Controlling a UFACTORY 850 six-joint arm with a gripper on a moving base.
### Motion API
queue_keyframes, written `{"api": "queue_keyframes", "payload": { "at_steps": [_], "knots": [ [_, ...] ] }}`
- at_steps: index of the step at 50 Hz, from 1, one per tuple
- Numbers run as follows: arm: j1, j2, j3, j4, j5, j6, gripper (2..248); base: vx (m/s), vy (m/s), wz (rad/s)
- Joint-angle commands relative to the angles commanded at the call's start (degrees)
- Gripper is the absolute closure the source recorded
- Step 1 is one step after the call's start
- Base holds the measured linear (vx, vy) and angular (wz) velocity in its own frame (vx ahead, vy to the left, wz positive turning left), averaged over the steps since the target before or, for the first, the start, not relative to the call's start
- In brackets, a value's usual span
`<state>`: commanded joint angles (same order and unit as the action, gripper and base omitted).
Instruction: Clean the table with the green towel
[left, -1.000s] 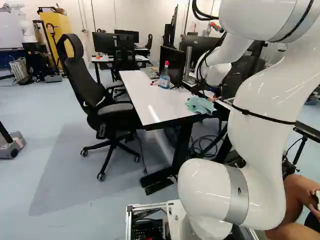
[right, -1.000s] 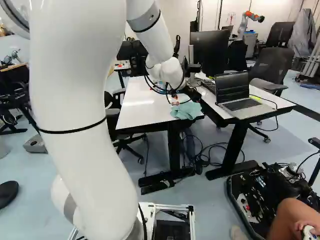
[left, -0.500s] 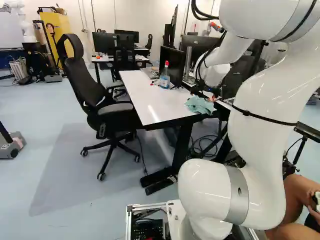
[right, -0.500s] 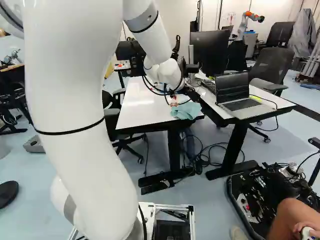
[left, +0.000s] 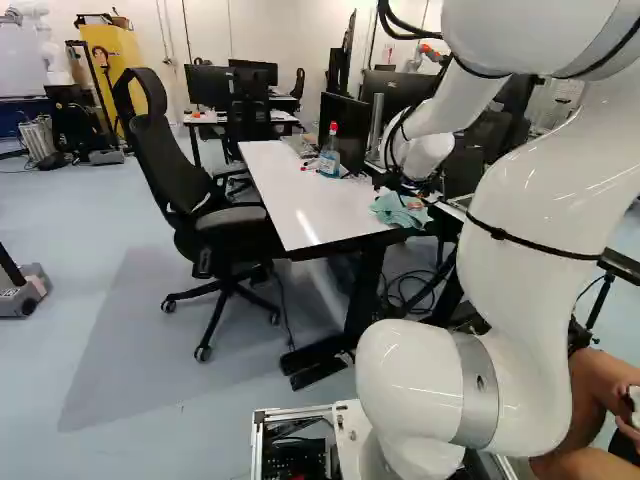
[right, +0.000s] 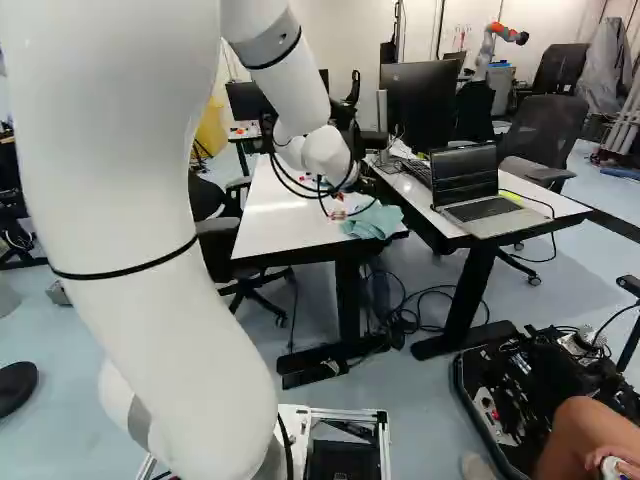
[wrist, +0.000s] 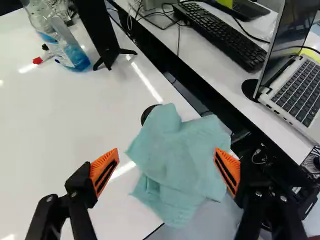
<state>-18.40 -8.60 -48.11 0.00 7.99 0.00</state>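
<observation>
Where the green towel (wrist: 177, 165) lies: rumpled on the near corner of the white desk (left: 280, 180), partly draped past the edge, so raised folds are offered for grasping.
Gripper (wrist: 166, 161): positioned above the cloth, jaws spread wide and nothing clasped; the towel is framed between the orange pads (wrist: 104, 170), presumably so it can be pinched from two sides. Whether it is touched cannot be told.
White arm (left: 520, 280): extended toward twelve o'clock, straight ahead of the base, apparently so the corner can be reached from above.
Spray bottle (wrist: 65, 45): stood at eleven o'clock from the towel, beside the monitor stand (wrist: 102, 30), perhaps kept handy for cleaning.
Laptop (right: 485, 205): set open at two o'clock from the towel on the adjoining desk (wrist: 200, 55), likely outside the area to be wiped.
Desk cleaning: judged to be at the pickup stage; a slight lowering and closing are called for before wiping.
Gap between desks: to be watched, as the soft cloth could be nudged into it if only its edge is caught.
</observation>
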Motion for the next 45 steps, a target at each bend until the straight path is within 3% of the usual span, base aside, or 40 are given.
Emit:
{"api": "queue_keyframes", "payload": {
  "at_steps": [22, 45],
  "knots": [
    [3.81, 5.1, 8.93, 0.0, 8.7, 0.0, 3, 0.0, 0.0, 0.0],
    [9.04, 12.09, 21.19, 0.0, 20.64, 0.0, 3, 0.0, 0.0, 0.0]
  ]
}}
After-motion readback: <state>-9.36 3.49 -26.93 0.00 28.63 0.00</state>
